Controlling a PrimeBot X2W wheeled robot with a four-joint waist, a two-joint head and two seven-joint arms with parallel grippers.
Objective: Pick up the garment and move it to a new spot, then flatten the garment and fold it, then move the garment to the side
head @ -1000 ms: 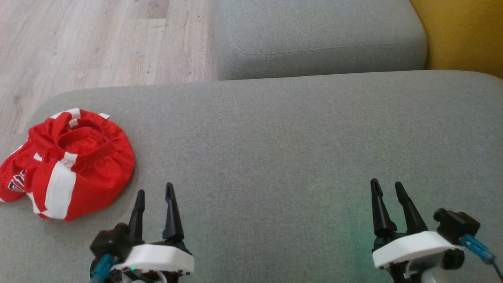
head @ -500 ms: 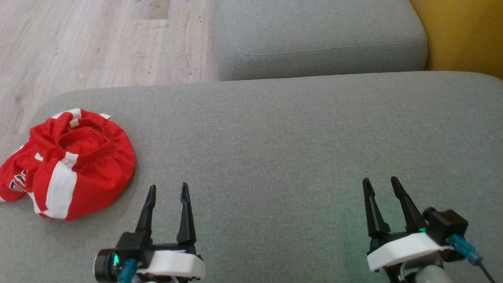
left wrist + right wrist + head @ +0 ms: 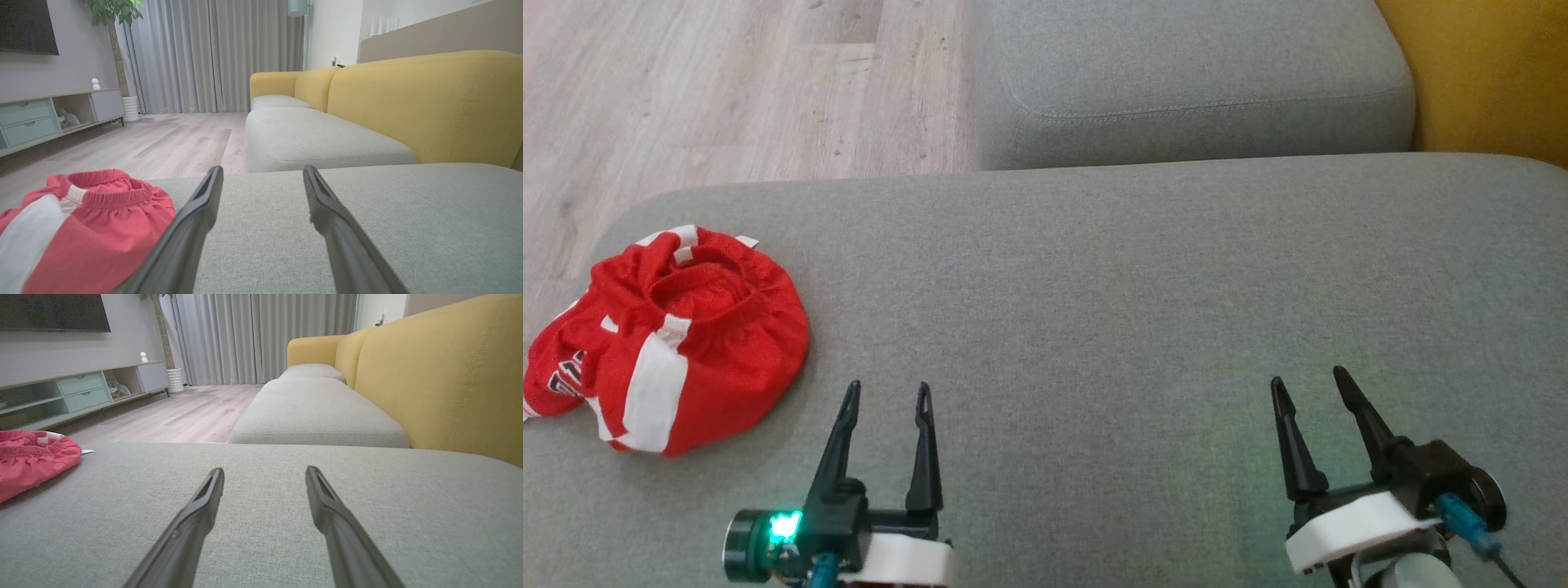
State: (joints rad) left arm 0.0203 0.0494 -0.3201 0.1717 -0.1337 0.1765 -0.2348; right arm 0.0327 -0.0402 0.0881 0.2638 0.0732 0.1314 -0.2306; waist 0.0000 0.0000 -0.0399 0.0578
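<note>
A crumpled red garment (image 3: 670, 335) with white stripes and an elastic waistband lies bunched at the left end of the grey sofa cushion (image 3: 1094, 286). It also shows at the lower left of the left wrist view as the garment (image 3: 81, 228), and at the left edge of the right wrist view as the garment (image 3: 32, 461). My left gripper (image 3: 888, 394) is open, empty, just right of the garment and apart from it. My right gripper (image 3: 1307, 380) is open and empty over bare cushion at the lower right.
A second grey seat cushion (image 3: 1192, 73) lies beyond the first. The yellow sofa back (image 3: 1486, 73) runs along the right. Wooden floor (image 3: 727, 90) lies past the cushion's left and far edges. A TV cabinet (image 3: 45, 118) stands across the room.
My left gripper has shifted right and slightly forward, turning so its fingers lean a little more to the right. My right gripper has drifted a little left. The garment has stayed put.
</note>
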